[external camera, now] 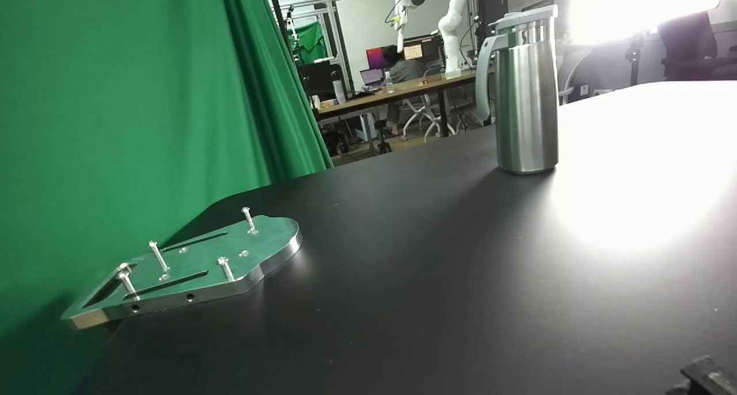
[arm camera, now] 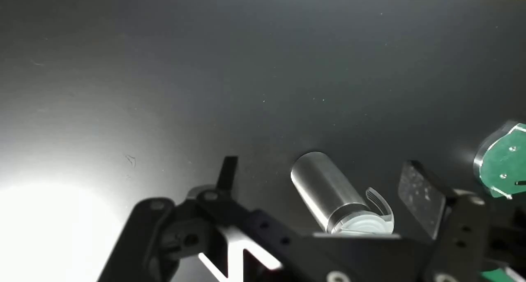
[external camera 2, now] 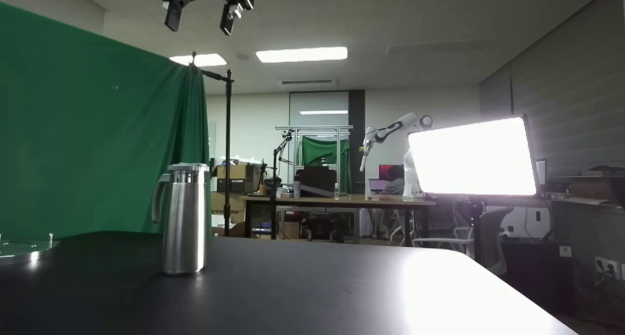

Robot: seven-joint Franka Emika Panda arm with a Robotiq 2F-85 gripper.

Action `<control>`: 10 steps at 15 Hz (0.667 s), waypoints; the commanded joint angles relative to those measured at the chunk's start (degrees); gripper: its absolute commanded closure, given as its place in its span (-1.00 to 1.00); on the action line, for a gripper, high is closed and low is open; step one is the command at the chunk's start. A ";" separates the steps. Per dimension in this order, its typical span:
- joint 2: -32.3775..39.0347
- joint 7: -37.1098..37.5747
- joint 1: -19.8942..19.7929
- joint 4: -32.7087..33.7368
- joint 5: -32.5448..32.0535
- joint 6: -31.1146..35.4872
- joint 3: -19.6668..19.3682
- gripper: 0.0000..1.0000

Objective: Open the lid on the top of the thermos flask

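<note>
The lid (external camera 2: pixel 188 167) sits on top of the thermos flask (external camera 2: pixel 184 225), upright on the dark table (external camera 2: pixel 302 281), lower left in an exterior view. At the upper left there, the gripper (external camera 2: pixel 199 23) hangs, jaws spread wide, holding nothing. A green plate (external camera: pixel 269 234) lies lower left in an exterior view, beside a green curtain (external camera: pixel 126 113).
</note>
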 commanded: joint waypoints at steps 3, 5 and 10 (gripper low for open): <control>5.02 1.31 -0.18 0.77 -0.93 6.05 4.15 -0.48; 8.02 2.02 0.56 1.25 -0.95 9.68 6.37 -0.19; 15.19 3.73 2.55 3.00 -0.85 15.95 11.62 0.50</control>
